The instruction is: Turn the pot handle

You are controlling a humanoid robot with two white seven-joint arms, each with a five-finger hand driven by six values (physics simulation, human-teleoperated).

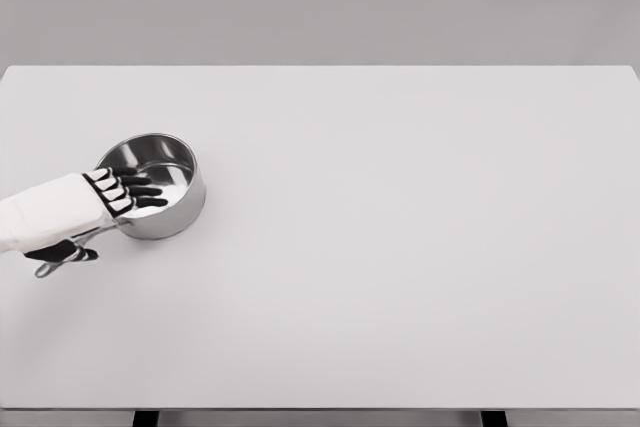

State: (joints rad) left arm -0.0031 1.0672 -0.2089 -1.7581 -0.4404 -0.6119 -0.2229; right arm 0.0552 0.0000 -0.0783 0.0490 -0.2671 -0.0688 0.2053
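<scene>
Nearest the camera, just below and behind the left hand (105, 209), the pot handle (62, 259) sticks out toward the lower left, a thin metal loop lying low over the table (400, 247). The dark thumb seems to curl beside it, but whether it actually presses the handle I cannot tell. Under the palm and just beyond it sits the pot (160, 187) itself, upright, with the fingers (140, 191) stretched out flat and slightly apart over its rim and into the bowl, clamped on nothing. The pot looks like polished steel: stiff, fairly light when empty, and probably slippery against the smooth tabletop, so it should spin easily. The handle's far end likely gives the best leverage.
</scene>
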